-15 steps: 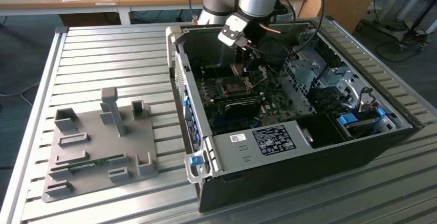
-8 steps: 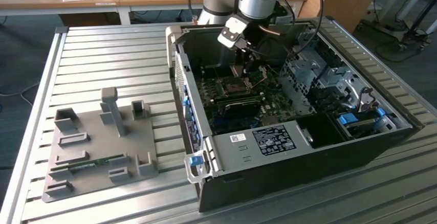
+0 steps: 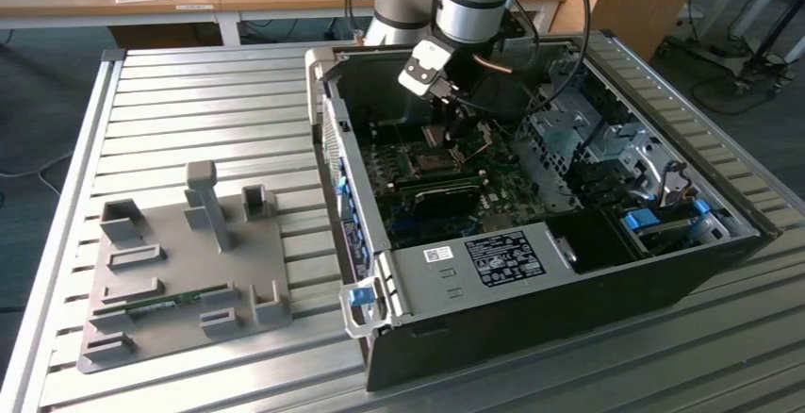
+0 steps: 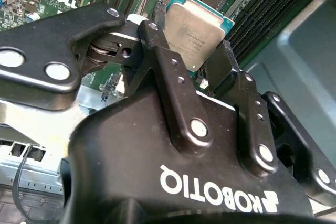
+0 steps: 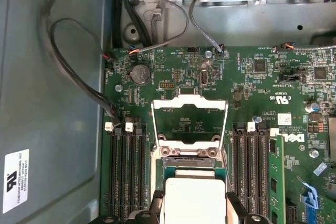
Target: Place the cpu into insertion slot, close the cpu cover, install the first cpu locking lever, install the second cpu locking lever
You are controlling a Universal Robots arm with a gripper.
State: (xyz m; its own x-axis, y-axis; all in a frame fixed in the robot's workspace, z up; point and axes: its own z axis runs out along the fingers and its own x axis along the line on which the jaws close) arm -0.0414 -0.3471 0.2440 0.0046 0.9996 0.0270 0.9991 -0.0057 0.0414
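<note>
My gripper (image 4: 189, 36) is shut on the cpu (image 4: 195, 24), a flat square chip with a silver-grey top, pinched by its two side edges between black fingers (image 4: 157, 45). In the first wrist view the cpu (image 5: 193, 200) hangs just above the insertion slot (image 5: 189, 167), hiding most of it. The cpu cover (image 5: 189, 103), a silver frame with a square cut-out, stands swung open on the far side of the slot. In the exterior view the gripper (image 3: 440, 119) reaches down into the open computer case, over the insertion slot (image 3: 432, 161) on the green motherboard.
Long black memory slots (image 5: 126, 171) flank the socket on both sides. Loose cables (image 5: 68, 66) loop along the grey case wall. A drive cage (image 3: 591, 140) fills the case towards the exterior view's right. A grey fixture plate (image 3: 176, 272) lies on the slatted table beside the case.
</note>
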